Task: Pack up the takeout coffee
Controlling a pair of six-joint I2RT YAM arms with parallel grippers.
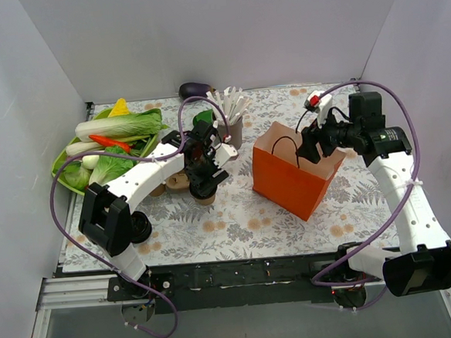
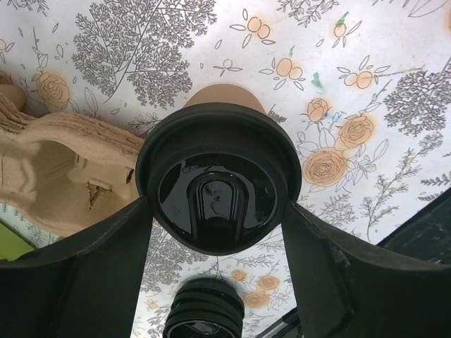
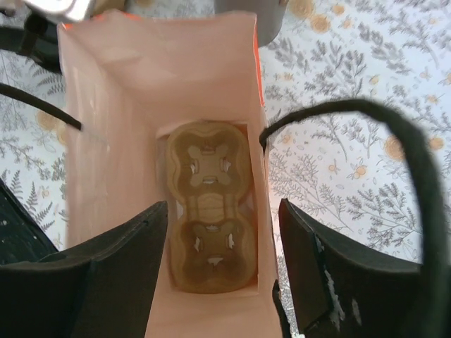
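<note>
I am squeezing the takeout coffee (image 2: pixel 218 190) with my left jaws. My two black fingers (image 2: pixel 99 260) are pressing on both sides of its round black lid. The little brown cup is pointing straight up over the flowery bench (image 1: pixel 237 222). I cannot tell if it is touching the bench.

A brown cup-carrier tray (image 2: pixel 56 176) is lying just beside the cup. The cup is waiting to the left of the orange paper bag (image 1: pixel 292 180), not touching it.

My right jaws are hanging wide apart at the open top of the bag, gripping nothing. The bag's side wall is standing between them. Another carrier tray (image 3: pixel 208 211) is lying flat at the bottom of the bag.

A grey cup of white sticks (image 1: pixel 234 126) is standing farther back. A green plate (image 1: pixel 57 167) of vegetables is sitting at the far left.
</note>
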